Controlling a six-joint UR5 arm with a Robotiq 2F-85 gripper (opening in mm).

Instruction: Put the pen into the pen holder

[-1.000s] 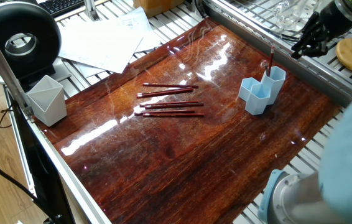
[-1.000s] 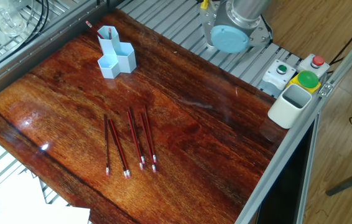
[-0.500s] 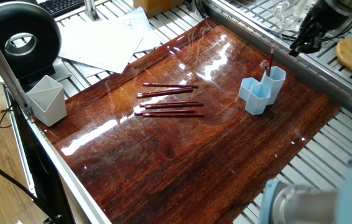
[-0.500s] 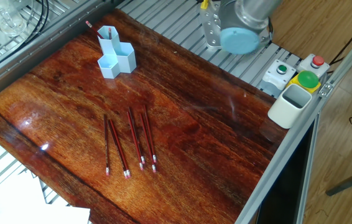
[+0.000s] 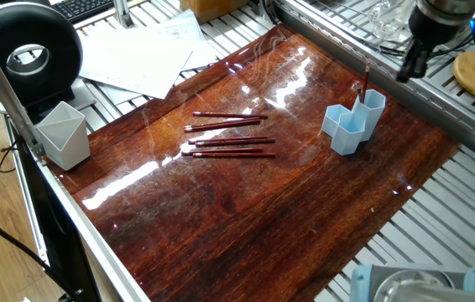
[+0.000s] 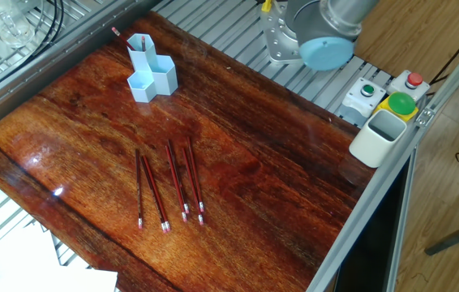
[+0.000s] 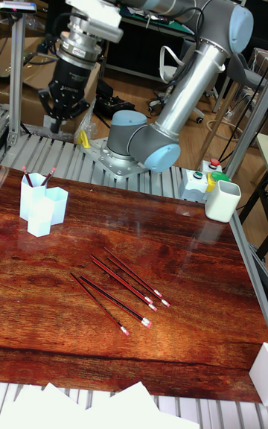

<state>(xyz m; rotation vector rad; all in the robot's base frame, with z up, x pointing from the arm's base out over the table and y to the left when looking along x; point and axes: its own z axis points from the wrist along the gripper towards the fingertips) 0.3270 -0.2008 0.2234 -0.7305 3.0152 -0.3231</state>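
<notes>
The table [image 5: 246, 210] is dark reddish wood, varnished glossy, throwing back glare. The pen holder [image 5: 353, 123] looks smooth matt plastic. Around the wood run ribbed, dull metal slats [image 6: 238, 49].

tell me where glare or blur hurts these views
One fixed view: bright glare streaks across the table near its far edge, and the arm's base at the bottom right is a soft, out-of-focus blur. The other fixed view: only a small glint at the table's left, pens sharp. Tall fixed view: uneven lighting, gripper dark against a dim background.

light blue pen holder [image 5: 353, 124], seemingly dark red pens [image 5: 229, 139]
</notes>
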